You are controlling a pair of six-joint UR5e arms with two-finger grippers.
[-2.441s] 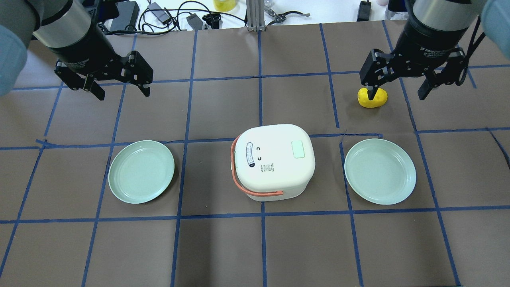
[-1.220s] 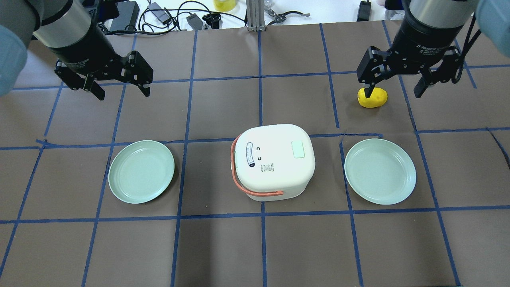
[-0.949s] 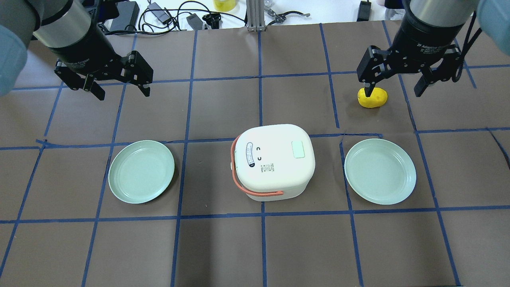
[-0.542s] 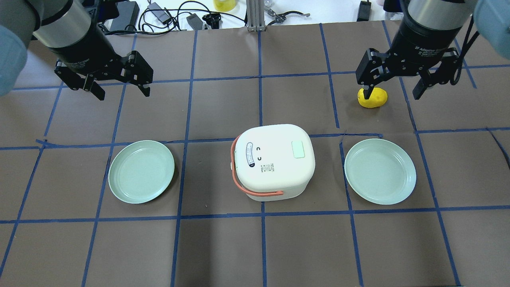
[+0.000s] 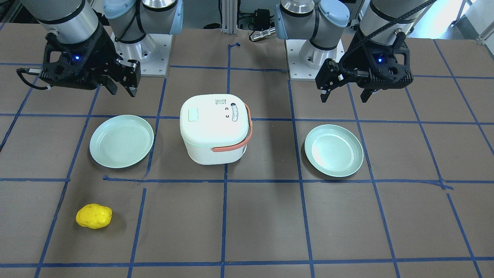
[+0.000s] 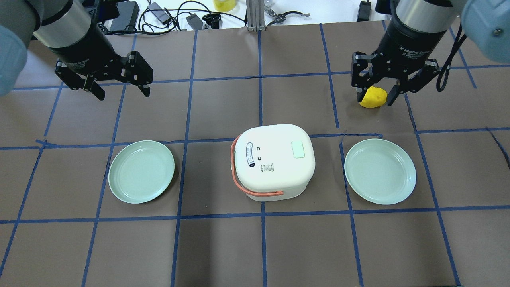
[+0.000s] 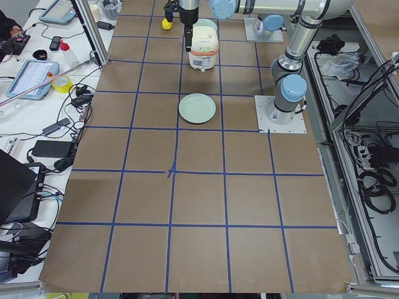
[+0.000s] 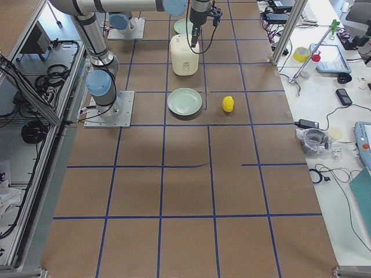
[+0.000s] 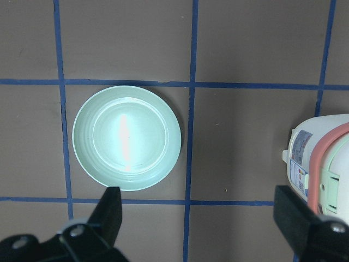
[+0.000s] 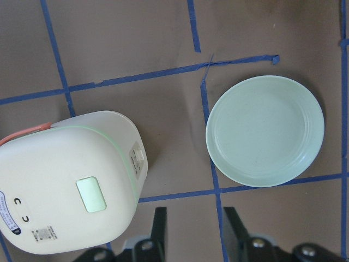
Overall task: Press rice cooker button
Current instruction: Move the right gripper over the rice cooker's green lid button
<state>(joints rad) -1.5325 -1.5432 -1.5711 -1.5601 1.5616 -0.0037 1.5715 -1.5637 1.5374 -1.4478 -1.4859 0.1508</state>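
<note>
The right gripper point(image 6: 376, 97), jaws a little apart (the left gripper point(image 6: 123, 94) is wide open), should be closed and brought straight down onto the green button point(image 6: 298, 149) on the cooker point(image 6: 271, 175).

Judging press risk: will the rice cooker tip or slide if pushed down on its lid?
Probably not tip: the rice cooker looks squat with a broad base. A sideways shove might slide it; it looks small, likely light, on smooth paper.

Left arm point(image 6: 65, 24) and right arm point(image 6: 422, 16): silver-grey tubes, pale blue joint caps point(image 5: 334, 13), white screwed base plates point(image 5: 299, 65). Black left gripper point(image 6: 123, 94) and right gripper point(image 6: 376, 99) with white lettering, blue lights point(image 5: 380, 60) and a looping black cable point(image 5: 24, 80).
</note>
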